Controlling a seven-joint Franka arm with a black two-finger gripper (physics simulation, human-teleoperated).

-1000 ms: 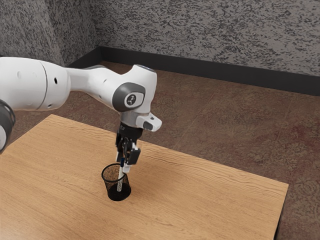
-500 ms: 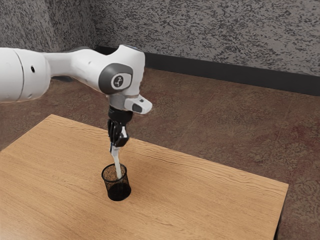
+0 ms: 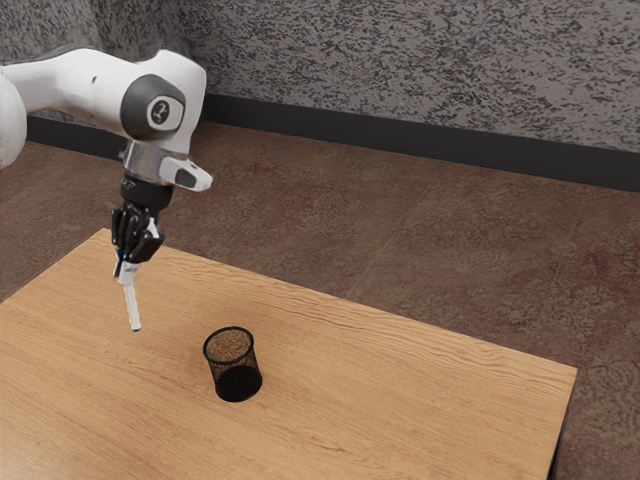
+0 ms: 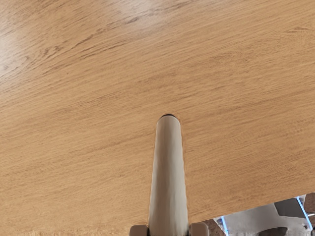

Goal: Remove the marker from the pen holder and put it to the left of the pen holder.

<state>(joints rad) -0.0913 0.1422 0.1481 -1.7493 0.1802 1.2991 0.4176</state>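
- Clock directions = exterior view, 12 up, centred on pen holder
- Marker (image 3: 132, 305): 1, at 10 o'clock
- Pen holder (image 3: 213, 358): 1, clock centre
- Markers in pen holder: 0
- Robot arm (image 3: 80, 82): 1, toward 11 o'clock
- Gripper (image 3: 126, 268): 1, at 11 o'clock, on the arm
- Gripper fingers (image 4: 139, 230): 2, one each side of marker, both touching it
- Table (image 3: 330, 410): 1, under pen holder
- Floor (image 3: 420, 230): 1, past table edge, toward 1 o'clock
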